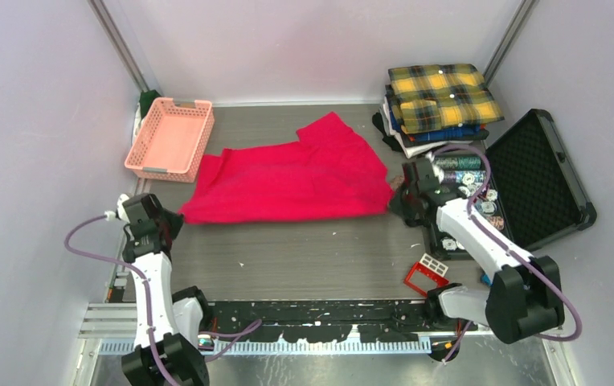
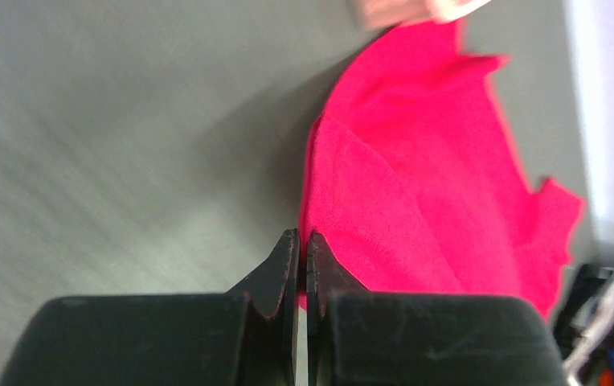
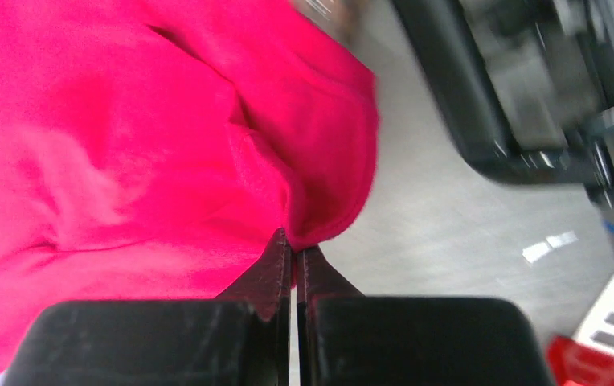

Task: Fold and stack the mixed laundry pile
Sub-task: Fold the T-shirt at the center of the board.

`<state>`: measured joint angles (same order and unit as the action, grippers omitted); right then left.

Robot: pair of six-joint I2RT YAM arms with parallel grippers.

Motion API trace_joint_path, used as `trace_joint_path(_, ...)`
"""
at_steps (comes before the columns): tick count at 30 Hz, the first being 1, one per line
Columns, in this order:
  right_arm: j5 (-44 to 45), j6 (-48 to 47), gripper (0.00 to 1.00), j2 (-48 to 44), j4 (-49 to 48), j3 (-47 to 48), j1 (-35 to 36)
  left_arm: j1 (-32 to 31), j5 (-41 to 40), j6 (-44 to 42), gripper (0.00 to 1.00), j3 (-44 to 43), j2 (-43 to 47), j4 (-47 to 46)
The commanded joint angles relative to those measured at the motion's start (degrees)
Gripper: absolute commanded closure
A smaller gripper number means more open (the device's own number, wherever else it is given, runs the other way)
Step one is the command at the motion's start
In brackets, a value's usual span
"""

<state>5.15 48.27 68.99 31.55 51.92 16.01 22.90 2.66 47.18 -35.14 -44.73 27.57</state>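
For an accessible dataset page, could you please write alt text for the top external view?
A red T-shirt lies spread across the grey table, with the left gripper and right gripper at its near corners. A folded yellow plaid shirt tops a stack far right; a pink basket sits far left.

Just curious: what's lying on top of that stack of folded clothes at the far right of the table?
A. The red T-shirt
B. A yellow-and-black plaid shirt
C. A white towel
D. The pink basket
B: the yellow-and-black plaid shirt lies folded on top of the stack, while the red T-shirt is still spread out on the table.
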Motion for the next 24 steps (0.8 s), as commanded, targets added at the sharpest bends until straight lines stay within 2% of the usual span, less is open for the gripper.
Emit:
trace_joint_path(1,-2.9,3.6,0.99,0.6,2.2,-11.2,-0.1,1.8,-0.1,0.0,1.0,5.9,1.1,5.3)
trace_joint_path(12,-3.0,8.4,0.99,-9.3,6.7,-20.2,-0.1,4.0,1.5,-0.1,1.0,8.5,3.9,9.6)
trace_joint_path(21,-3.2,12.1,0.99,-18.9,11.5,-24.8,0.0,4.2,1.0,5.2,1.0,8.6,10.2,15.8)
trace_joint_path(23,-2.9,12.8,0.92,-21.8,13.5,-24.9,0.0,4.2,1.2,6.8,0.99,8.5,12.2,17.2)
trace_joint_path(24,-2.9,13.0,0.83,-23.4,14.4,-24.9,-0.1,4.1,0.7,7.6,0.91,8.2,13.3,18.1)
